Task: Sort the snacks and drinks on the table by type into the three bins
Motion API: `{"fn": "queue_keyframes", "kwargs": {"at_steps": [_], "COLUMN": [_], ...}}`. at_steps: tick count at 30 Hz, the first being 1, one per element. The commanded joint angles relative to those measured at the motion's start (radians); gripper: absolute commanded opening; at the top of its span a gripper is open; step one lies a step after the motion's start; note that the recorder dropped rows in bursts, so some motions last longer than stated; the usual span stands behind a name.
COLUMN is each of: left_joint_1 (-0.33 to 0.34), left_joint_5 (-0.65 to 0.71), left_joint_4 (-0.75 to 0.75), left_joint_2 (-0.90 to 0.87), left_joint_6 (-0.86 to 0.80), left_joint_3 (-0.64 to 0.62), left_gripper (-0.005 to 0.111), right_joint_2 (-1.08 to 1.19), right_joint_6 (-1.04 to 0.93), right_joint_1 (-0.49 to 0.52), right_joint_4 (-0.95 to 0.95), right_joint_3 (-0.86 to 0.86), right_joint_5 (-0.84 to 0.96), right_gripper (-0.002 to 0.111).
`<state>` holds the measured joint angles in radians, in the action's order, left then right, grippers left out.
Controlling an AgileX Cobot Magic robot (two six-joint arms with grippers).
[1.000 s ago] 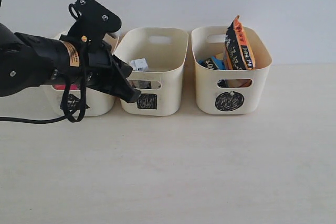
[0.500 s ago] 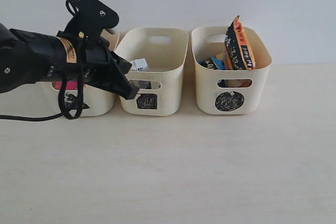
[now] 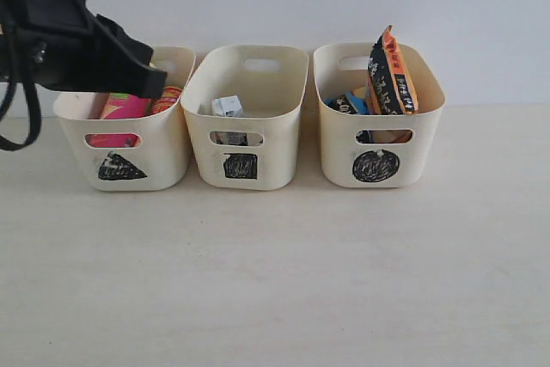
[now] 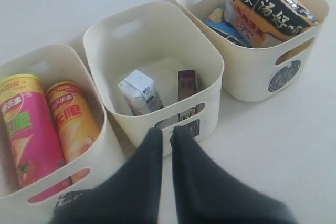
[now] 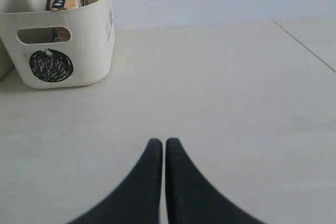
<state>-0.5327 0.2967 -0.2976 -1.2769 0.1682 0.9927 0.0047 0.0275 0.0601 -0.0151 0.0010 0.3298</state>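
**Sorted state, referred to the square bin [image 3: 279,139].** This bin holds both drinks: the white carton [image 4: 139,93] and the purple carton [image 4: 186,85] stand side by side near its marked wall. The triangle bin [image 3: 172,143], on its left in the exterior view, holds the pink tube [image 4: 26,140] and the yellow tube [image 4: 71,121], slanted, probably because of their length. The circle bin [image 3: 339,152], on its right, holds the orange-brown bag [image 4: 268,9], which rises above the rim, and the blue-black bag [image 4: 226,24]. No item shows on the table [image 3: 275,281] before the square bin, so sorting appears complete. The left gripper [image 4: 163,129] hangs above and left of it, fingers clenched on nothing. The right gripper [image 5: 158,141], also clenched and empty, sits over the table beyond the circle bin.
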Motion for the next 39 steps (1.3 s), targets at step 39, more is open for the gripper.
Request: {"fn": "queue_keyframes", "kwargs": {"at_steps": [39], "left_joint_1": [0.013], "left_joint_5": [-0.303], "left_joint_4": [0.195], "left_joint_2": [0.842], "left_joint_6": [-0.183], "left_joint_3": [-0.757], "left_gripper": [0.004], "right_joint_2": [-0.005], "right_joint_6": [-0.004], "right_joint_1": [0.0], "right_joint_4": [0.002], "right_joint_3": [-0.001], "right_joint_5": [-0.008], "right_gripper": [0.0]}}
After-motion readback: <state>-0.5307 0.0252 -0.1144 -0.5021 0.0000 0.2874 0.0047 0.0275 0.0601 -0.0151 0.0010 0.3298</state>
